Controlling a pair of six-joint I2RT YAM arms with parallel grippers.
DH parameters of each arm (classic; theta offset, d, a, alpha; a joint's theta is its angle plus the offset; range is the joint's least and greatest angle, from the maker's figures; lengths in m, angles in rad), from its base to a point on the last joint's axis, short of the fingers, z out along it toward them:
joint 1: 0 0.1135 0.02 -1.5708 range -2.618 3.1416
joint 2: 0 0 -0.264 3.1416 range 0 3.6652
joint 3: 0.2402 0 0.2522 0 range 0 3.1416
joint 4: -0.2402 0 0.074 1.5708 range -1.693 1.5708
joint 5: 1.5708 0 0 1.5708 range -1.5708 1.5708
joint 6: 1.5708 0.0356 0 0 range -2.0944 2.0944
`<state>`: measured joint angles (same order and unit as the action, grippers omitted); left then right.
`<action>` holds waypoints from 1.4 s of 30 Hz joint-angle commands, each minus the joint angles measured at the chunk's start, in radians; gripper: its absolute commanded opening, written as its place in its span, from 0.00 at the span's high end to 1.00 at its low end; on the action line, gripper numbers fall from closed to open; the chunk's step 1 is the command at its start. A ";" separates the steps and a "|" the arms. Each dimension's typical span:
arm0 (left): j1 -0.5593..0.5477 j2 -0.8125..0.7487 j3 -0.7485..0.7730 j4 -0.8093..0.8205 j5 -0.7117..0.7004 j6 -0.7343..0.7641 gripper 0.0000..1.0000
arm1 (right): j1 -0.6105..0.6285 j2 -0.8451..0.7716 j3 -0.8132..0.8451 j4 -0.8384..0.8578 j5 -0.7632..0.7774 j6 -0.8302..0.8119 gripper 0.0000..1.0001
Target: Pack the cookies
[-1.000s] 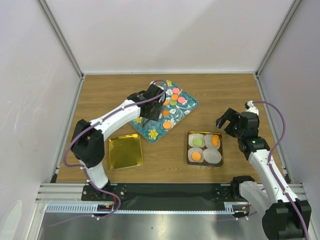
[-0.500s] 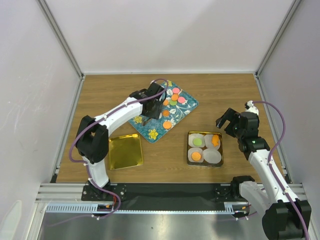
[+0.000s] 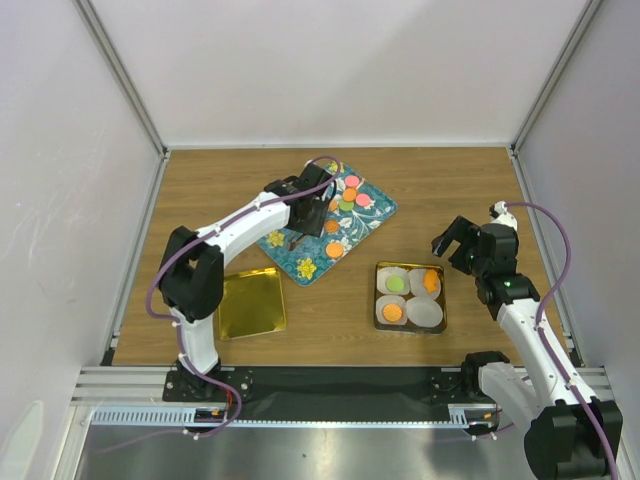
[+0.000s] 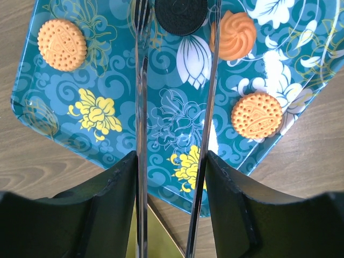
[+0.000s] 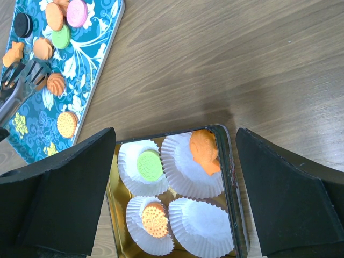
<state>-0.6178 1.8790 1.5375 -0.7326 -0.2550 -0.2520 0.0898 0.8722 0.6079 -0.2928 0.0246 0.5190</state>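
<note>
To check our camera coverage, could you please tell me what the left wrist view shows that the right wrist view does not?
Only the left wrist view: the left gripper clamped on the tongs. Only the right wrist view: the gold tin of paper cups, with a green cookie and an orange fish-shaped cookie. Both: the teal floral tray, the tongs, the black cookie, the swirled orange cookie.

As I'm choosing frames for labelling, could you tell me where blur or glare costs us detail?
Left wrist: cookies and tray sharp; tongs streaked with reflections; left gripper, clamping them, dark and soft. Right wrist: open right gripper blurred, paper cups crisp. Top: even light, cookies tiny.
</note>
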 commanded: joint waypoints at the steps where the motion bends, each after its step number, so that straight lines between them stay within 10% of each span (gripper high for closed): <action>1: 0.012 0.006 0.058 0.015 0.006 0.019 0.44 | 0.004 -0.007 0.013 0.034 -0.005 -0.019 0.00; 24: -0.008 -0.219 0.049 -0.051 -0.035 0.036 0.62 | 0.004 -0.007 0.012 0.034 0.009 -0.019 0.00; 42: -0.598 -0.337 -0.060 -0.016 -0.072 -0.121 0.62 | -0.012 0.011 0.021 0.009 0.074 -0.011 0.00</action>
<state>-1.1721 1.5646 1.4715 -0.7860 -0.3069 -0.3199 0.0841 0.8776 0.6079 -0.2943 0.0692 0.5190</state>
